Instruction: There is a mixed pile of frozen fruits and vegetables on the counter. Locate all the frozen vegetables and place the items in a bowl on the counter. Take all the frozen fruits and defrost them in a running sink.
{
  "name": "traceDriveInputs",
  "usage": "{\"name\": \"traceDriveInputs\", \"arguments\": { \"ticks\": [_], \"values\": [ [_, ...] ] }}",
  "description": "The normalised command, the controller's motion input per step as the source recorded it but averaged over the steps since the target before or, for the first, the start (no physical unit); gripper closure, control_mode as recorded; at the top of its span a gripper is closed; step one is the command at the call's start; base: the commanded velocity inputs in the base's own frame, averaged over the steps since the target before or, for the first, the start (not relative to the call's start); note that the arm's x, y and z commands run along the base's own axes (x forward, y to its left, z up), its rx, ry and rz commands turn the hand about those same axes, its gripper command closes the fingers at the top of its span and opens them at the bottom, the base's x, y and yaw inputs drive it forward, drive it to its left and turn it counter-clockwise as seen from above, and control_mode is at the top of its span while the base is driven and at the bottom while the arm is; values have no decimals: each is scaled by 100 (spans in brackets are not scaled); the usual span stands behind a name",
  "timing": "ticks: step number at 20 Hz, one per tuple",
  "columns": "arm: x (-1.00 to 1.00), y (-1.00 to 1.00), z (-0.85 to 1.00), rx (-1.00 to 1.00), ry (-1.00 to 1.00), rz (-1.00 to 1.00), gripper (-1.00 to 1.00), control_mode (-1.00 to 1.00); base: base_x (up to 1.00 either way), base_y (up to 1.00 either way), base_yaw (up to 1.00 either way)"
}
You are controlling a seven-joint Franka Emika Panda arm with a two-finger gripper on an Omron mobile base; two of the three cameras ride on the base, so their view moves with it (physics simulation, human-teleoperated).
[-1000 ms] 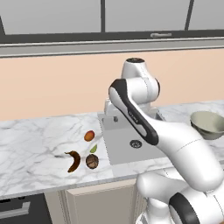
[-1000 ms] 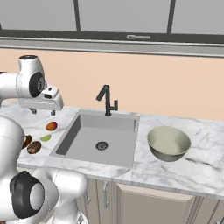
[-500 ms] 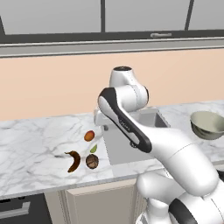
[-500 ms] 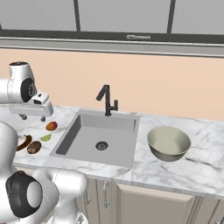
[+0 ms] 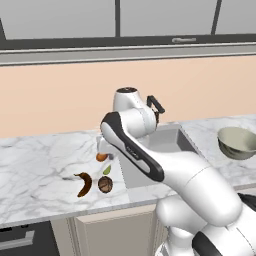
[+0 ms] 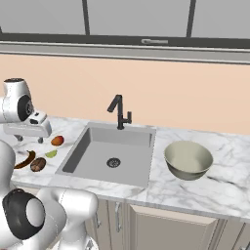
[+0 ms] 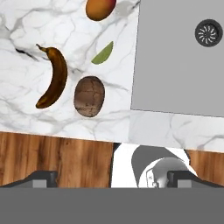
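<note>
The mixed pile lies on the counter (image 5: 40, 160) left of the sink (image 6: 112, 156). It holds an orange ball (image 5: 101, 157) (image 6: 57, 141) (image 7: 100, 8), a curved dark brown piece (image 5: 85, 184) (image 6: 24, 160) (image 7: 54, 78), a brown ball (image 5: 104, 184) (image 6: 38, 164) (image 7: 89, 96) and a small green piece (image 5: 107, 170) (image 6: 51, 154) (image 7: 103, 53). My gripper (image 5: 102, 147) (image 6: 29, 136) (image 7: 113, 179) hangs open above the pile, pointing down, nothing between its fingers. The grey-olive bowl (image 5: 239, 142) (image 6: 188, 159) stands right of the sink.
A black faucet (image 6: 119, 111) rises behind the sink, and the round drain (image 7: 208, 33) sits in the basin floor. The arm's links cover part of the sink in the left base view. The counter's front edge runs close to the pile, with wooden floor (image 7: 52, 157) below.
The arm has swung left from the sink's edge to above the pile. The jaws have stayed wide apart. The food pieces have not moved.
</note>
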Motion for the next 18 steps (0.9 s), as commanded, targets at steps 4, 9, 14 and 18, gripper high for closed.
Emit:
{"name": "traceDriveInputs", "arguments": {
  "ticks": [4,9,14,18],
  "values": [
    [2,20,-33,0,6,5,-100,-100,0,0,0],
    [13,22,-28,0,3,3,-100,-100,0,0,0],
    [18,14,-24,0,-2,1,-100,-100,0,0,0],
    [12,13,-28,0,0,0,-100,-100,0,0,0]
  ]
}}
